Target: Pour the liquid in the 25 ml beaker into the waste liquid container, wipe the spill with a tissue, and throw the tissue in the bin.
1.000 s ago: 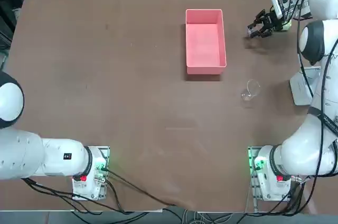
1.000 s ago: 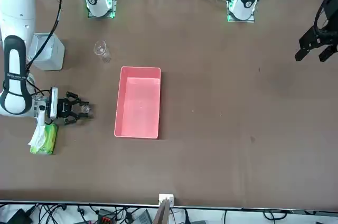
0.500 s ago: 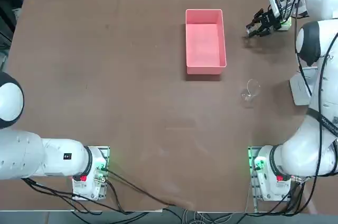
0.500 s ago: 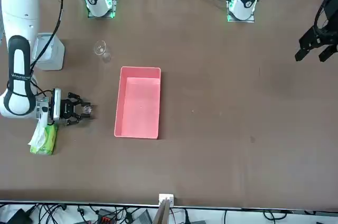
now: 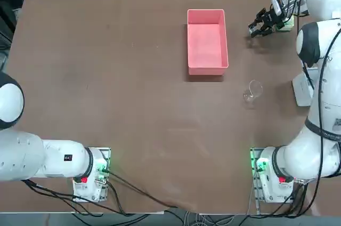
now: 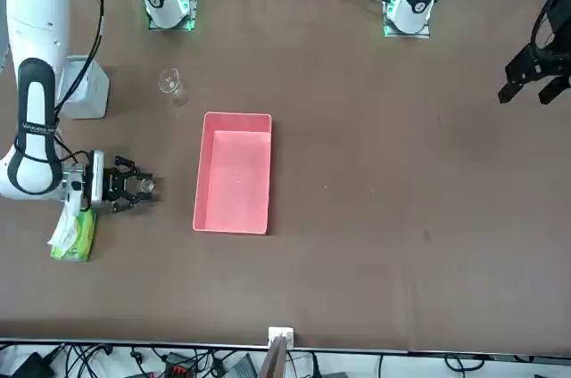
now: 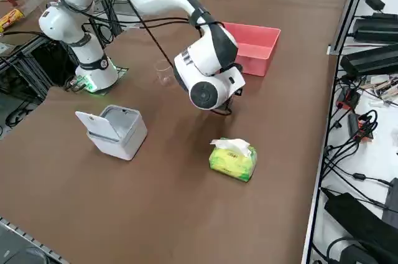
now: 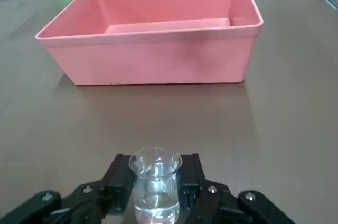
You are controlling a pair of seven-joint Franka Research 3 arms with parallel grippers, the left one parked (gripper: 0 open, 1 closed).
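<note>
The right hand [image 8: 156, 195] pinches the 25 ml beaker [image 8: 155, 184] upright between its fingers, a little clear liquid showing in the glass; from overhead and from across the counter [image 5: 106, 77] the beaker is only a faint glint in the hand. It hangs near the long side of the waste liquid container [image 5: 207, 41], apart from it. From the right side the arm's wrist hides the hand, the tissue [image 7: 232, 146] stands up from its green pack [image 7: 233, 162], and the bin [image 7: 116, 129] sits beside it with its lid tipped open.
</note>
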